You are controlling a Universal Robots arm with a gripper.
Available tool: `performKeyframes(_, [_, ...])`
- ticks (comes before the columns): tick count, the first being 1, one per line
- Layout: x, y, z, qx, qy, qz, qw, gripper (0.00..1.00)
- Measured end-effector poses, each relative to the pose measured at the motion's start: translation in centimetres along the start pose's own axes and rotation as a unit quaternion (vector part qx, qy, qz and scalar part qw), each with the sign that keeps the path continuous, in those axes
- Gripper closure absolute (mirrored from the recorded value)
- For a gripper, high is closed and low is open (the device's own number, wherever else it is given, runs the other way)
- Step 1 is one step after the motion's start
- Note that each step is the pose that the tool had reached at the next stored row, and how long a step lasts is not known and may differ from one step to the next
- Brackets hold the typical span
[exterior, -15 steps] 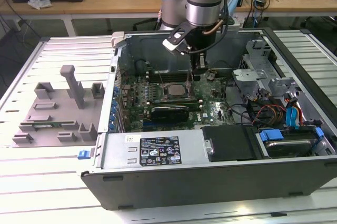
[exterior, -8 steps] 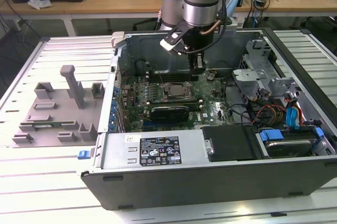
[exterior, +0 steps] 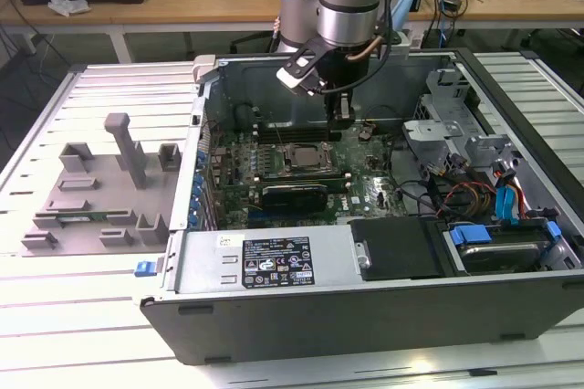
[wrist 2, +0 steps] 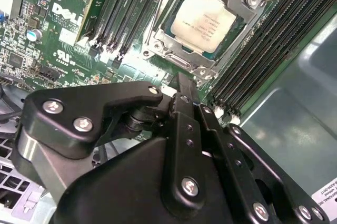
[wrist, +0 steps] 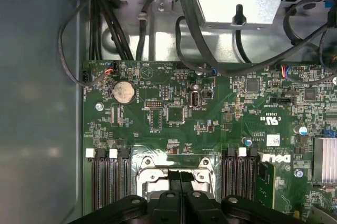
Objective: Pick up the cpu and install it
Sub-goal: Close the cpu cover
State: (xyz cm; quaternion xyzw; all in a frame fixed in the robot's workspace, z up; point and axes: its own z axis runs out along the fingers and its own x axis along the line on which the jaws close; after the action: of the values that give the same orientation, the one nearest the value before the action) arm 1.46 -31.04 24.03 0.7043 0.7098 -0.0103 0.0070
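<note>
Exterior view: the gripper (exterior: 341, 120) hangs over the motherboard (exterior: 374, 190) in the open computer case (exterior: 365, 320), near the socket (exterior: 306, 159).

Second wrist view: the cpu (wrist 2: 204, 20) lies seated within the socket frame.

First wrist view: the fingers (wrist: 175, 182) are pressed together and hold nothing.

The hand (wrist: 180, 177), closed tight, hangs right over the metal socket frame (wrist: 149, 174), black memory slots (wrist: 112, 182) flanking it; beyond lie the green motherboard (wrist: 221, 108), a coin battery (wrist: 123, 92) and black cables (wrist: 184, 3).
</note>
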Motion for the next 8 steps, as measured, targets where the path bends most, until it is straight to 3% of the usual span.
performKeyframes(4, [0.01,-0.22,0.06,-0.0001,0.0003,0.000,1.0000,0.89])
performKeyframes(8, [0.02,-1.35,0.18,0.0000,0.0001,0.000,1.0000,0.89])
